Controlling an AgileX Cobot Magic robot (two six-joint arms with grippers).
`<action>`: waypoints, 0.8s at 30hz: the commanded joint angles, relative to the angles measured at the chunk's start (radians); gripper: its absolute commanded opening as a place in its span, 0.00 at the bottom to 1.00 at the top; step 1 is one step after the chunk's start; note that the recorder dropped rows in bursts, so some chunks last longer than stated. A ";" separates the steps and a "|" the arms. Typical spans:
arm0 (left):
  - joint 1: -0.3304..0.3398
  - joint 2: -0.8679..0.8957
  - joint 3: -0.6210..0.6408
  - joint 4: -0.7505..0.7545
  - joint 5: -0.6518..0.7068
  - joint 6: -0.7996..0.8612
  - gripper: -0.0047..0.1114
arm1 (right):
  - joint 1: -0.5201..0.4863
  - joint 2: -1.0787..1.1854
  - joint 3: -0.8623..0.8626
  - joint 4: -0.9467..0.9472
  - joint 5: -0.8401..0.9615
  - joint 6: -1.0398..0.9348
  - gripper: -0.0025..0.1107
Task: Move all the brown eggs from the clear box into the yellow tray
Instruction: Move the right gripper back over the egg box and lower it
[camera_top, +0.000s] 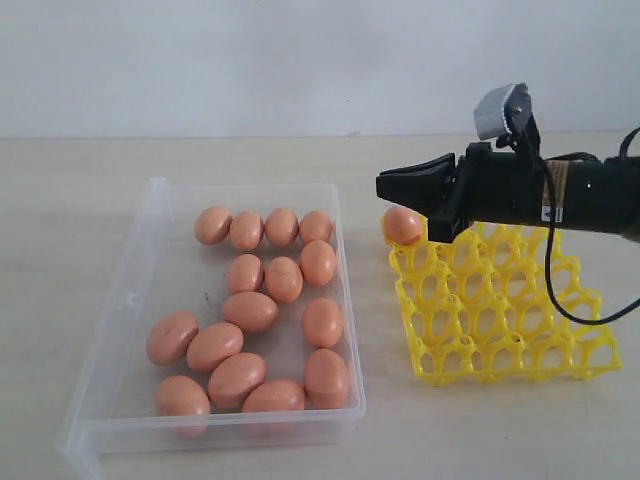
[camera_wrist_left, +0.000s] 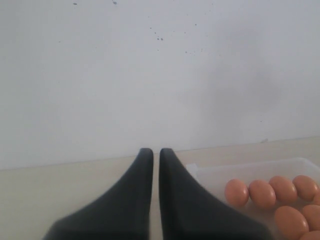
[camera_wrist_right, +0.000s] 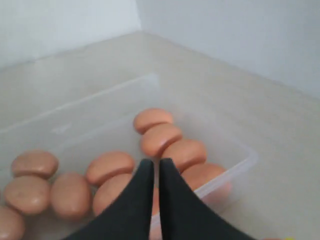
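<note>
— Orange-brown, smooth oval eggs (camera_top: 250, 311): how many were counted in the bright yellow plastic lattice tray (camera_top: 500, 330)?

— Only one egg (camera_top: 403, 225) was seen there. It was seated in a corner cup on the side next to the shallow transparent plastic box (camera_top: 240, 185). Every other visible cup was found empty.

— And in the box?

— About fifteen were counted, lying loose on its floor, several touching. The task was judged barely begun, with nearly everything left to carry across.

— How were the tools found?

— The black right tool (camera_top: 381, 187) was seen closed on nothing, held above that same corner of the tray and pointed toward the box. The left tool (camera_wrist_left: 156, 150) was shown only by its own wrist view, likewise closed and empty, above the pale desk (camera_top: 80, 200) beside the box.
</note>
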 joint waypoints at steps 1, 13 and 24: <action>-0.008 -0.002 0.003 -0.002 0.000 0.001 0.07 | 0.096 -0.051 -0.116 -0.431 0.213 0.376 0.11; -0.008 -0.002 0.003 -0.002 0.000 0.001 0.07 | 0.570 -0.057 -0.040 1.122 0.129 -1.120 0.02; -0.008 -0.002 0.003 -0.002 0.000 0.001 0.07 | 0.607 -0.057 -0.453 1.138 1.610 -0.884 0.26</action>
